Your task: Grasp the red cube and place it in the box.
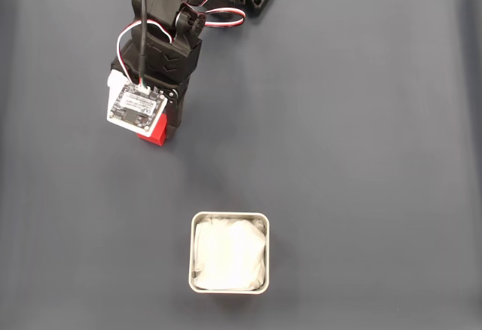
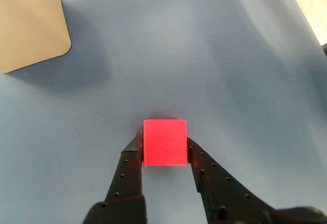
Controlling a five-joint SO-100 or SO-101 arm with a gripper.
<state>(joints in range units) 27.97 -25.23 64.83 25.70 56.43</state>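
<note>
wrist view: pincer (image 2: 164, 150) clamped on the cube (image 2: 164, 142), one finger on each side face.
cube looks light, stiff and matte, so a squeeze across flat opposite faces should hold without slip. in the fixed view the arm (image 1: 167, 40) points down over the cube (image 1: 156, 132) on the tabletop (image 1: 361, 119); box (image 1: 230, 252) well apart.
</note>
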